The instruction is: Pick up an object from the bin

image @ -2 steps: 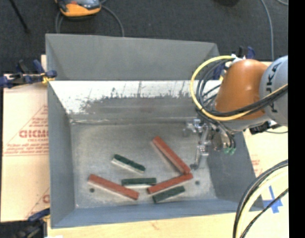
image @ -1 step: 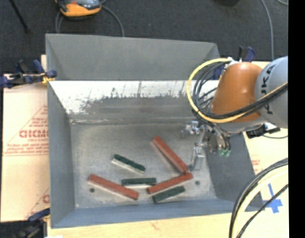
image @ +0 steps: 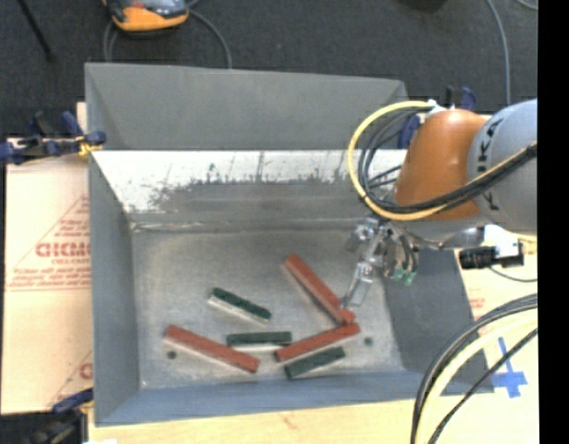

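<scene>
Metal jaws hang low over the right part of the bin floor, tip right at the lower end of a slanted red-brown bar (image: 314,289). Honestly can't tell whether the jaws are released or clenched, or whether they actually touch the bar; nothing visibly sits between them.

That slanted bar runs from mid-floor down toward the front right, and its lower end meets a second red-brown bar (image: 316,344) lying nearly flat, so the two make a rough V. A dark green bar (image: 314,363) lies just in front of that one, close to the front wall. Another green bar (image: 258,339) sits just left of the V, a third green bar (image: 240,304) lies a bit behind it, and a long red-brown bar (image: 211,349) is off to the front left.

Room-wise: the jaws are near the sloping right wall, so it's tight on that side. The back strip of the floor and the left side are bare scuffed metal, plenty of space there. The grey bin (image: 113,276) has steep sloping walls all round.

The arm comes in from the right over the rim, wrist tipped down and leftward, with an orange cover (image: 437,160) and looped cables (image: 358,146) above the jaws.
</scene>
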{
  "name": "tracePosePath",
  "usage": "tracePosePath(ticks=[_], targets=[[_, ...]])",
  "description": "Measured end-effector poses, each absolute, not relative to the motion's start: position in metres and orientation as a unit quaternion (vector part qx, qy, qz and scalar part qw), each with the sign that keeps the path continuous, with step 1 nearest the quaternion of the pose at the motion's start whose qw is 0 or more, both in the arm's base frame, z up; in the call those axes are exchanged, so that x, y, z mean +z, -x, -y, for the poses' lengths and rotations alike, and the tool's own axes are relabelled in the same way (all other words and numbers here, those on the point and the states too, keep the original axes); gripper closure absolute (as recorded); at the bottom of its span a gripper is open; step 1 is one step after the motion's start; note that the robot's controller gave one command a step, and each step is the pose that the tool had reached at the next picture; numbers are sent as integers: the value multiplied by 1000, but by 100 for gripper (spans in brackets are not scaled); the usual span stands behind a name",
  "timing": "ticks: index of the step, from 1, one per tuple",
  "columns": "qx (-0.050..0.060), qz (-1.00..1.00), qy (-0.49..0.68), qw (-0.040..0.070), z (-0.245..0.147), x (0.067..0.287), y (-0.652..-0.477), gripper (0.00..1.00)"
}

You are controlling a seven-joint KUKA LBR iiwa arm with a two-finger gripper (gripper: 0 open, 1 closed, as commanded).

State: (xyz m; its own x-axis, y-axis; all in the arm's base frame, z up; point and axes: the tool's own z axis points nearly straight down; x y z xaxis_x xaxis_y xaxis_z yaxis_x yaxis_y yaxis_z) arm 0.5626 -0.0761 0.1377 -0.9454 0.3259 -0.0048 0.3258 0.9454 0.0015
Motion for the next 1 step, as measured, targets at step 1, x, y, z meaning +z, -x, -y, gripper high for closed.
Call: tracePosePath(ticks=[1], targets=[[-1, -993, -119, 4, 70, 82, -577, 0]])
